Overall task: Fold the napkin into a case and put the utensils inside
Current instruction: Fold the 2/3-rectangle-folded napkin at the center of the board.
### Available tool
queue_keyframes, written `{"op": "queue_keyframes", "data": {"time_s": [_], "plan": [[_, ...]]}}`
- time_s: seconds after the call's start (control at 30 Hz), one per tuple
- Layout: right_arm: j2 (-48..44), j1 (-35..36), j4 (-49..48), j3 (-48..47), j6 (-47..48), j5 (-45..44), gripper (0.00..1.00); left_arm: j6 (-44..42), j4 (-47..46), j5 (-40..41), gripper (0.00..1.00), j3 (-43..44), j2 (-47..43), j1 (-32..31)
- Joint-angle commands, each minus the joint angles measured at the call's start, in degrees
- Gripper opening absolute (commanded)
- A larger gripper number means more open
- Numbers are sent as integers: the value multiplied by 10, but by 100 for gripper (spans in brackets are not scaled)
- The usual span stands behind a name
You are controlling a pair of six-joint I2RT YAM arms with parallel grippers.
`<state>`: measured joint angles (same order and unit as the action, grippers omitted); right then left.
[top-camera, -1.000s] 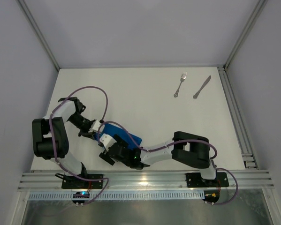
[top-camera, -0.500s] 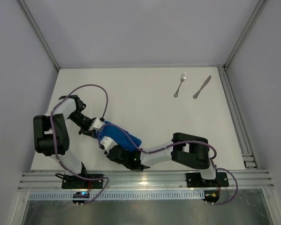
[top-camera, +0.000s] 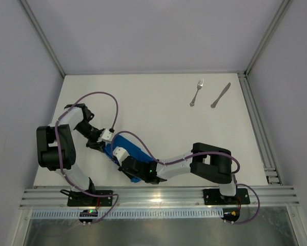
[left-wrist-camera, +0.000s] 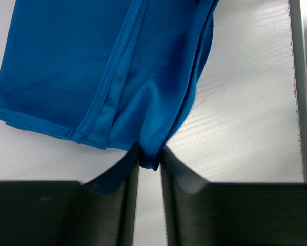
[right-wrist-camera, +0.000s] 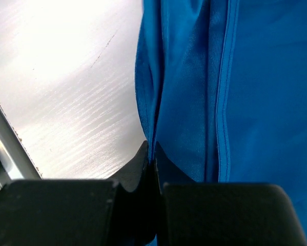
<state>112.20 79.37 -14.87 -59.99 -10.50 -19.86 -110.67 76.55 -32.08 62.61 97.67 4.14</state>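
The napkin (top-camera: pixel 126 143) is a bright blue folded bundle at the near left of the table (top-camera: pixel 158 118), mostly covered by both grippers. My left gripper (top-camera: pixel 108 143) is at its left end. In the left wrist view its jaws (left-wrist-camera: pixel 149 159) stand slightly open, with a corner of the napkin (left-wrist-camera: pixel 91 66) still between the tips. My right gripper (top-camera: pixel 117 154) reaches in from the right. It is shut (right-wrist-camera: pixel 153 154) on a folded edge of the napkin (right-wrist-camera: pixel 256 92). The fork (top-camera: pixel 196 93) and knife (top-camera: pixel 220 96) lie side by side at the far right, apart from both grippers.
An aluminium rail (top-camera: pixel 158 195) runs along the table's near edge, close behind the right gripper, and shows in the right wrist view (right-wrist-camera: pixel 9 154). Another rail (top-camera: pixel 256 128) lines the right edge. Grey walls close off the left, far and right sides.
My right gripper has gone from open to shut on the napkin's edge. The left jaws, shut on the cloth before, have parted. Both wrists shifted slightly over the bundle.
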Motion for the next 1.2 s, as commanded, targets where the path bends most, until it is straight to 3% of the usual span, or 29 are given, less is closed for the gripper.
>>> {"op": "queue_keyframes", "data": {"time_s": [0.0,0.1,0.27,0.4,0.63,0.73,0.77,0.87,0.97,1.17], "plan": [[-23,-10,-8,18,-27,68,4,-9,66,-5,28,13,-2,1],[-26,-20,-23,26,-36,107,4,-20,83,-4,40,15,-4,3],[-28,-47,-47,39,-52,169,4,-15,188,-24,44,101,25,15],[-23,-54,-46,36,-51,190,4,12,188,12,45,142,56,32],[-21,-55,-51,38,-54,191,4,58,182,-159,47,161,85,60],[-22,-56,-49,38,-55,190,4,163,100,-224,46,139,64,49],[-23,-56,-49,39,-56,188,4,266,16,-223,45,126,43,39],[-23,-58,-49,41,-58,185,4,385,-122,-186,45,58,7,13],[-23,-58,-49,43,-59,182,4,453,-181,-139,45,15,-17,-8],[-23,-60,-51,40,-56,185,4,548,-248,-77,43,15,6,-26]]}}
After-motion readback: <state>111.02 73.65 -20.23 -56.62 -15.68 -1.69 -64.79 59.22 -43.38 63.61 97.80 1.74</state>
